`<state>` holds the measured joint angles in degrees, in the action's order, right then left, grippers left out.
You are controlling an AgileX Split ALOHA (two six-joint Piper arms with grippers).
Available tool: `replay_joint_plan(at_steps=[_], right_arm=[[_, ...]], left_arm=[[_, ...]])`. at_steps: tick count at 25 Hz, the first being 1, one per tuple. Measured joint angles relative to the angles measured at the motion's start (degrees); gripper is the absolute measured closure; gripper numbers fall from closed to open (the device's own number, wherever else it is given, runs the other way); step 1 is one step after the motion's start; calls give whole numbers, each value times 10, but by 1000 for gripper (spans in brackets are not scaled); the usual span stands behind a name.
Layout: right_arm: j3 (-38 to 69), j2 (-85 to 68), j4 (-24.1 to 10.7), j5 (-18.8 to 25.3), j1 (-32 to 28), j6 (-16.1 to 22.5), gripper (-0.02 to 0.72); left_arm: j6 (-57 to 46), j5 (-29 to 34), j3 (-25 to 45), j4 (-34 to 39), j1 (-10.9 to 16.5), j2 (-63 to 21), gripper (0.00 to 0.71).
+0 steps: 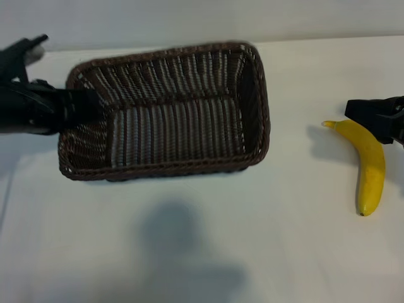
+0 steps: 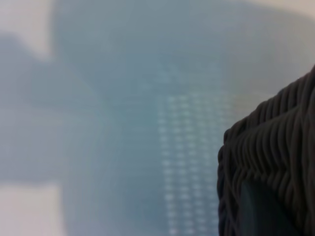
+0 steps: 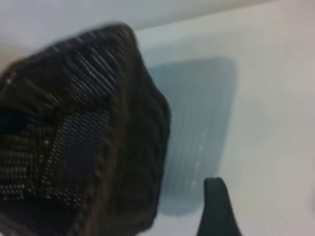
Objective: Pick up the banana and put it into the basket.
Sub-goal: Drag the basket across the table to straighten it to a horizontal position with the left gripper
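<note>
The left gripper (image 1: 82, 104) pinches the basket (image 1: 170, 113) rim, carrying it above the table; the right gripper (image 1: 379, 117), jaws well apart and empty, hovers over the banana (image 1: 369, 164).

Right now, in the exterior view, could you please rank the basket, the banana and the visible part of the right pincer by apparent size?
1. The basket, by far the largest.
2. The banana.
3. The right pincer; the frame edge crops it, so its rank below the banana is unsure.

White table (image 1: 189, 252), soft dark shadow on near middle; pale grey wall (image 1: 202, 19) along far edge; even light.
</note>
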<state>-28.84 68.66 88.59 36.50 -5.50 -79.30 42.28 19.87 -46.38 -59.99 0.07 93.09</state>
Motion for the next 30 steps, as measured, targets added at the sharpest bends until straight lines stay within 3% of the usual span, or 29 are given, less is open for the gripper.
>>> replay_joint_plan(at_steps=[5, 13, 30], right_arm=[[0, 0, 0, 0, 0, 0, 215], [0, 0, 1, -1, 0, 0, 215], [0, 0, 1, -1, 0, 0, 215]], left_arm=[[4, 7, -32, 0, -7, 45, 553], [-8, -26, -49, -4, -58, 96, 553], [-11, -41, -55, -29, -60, 130, 553]])
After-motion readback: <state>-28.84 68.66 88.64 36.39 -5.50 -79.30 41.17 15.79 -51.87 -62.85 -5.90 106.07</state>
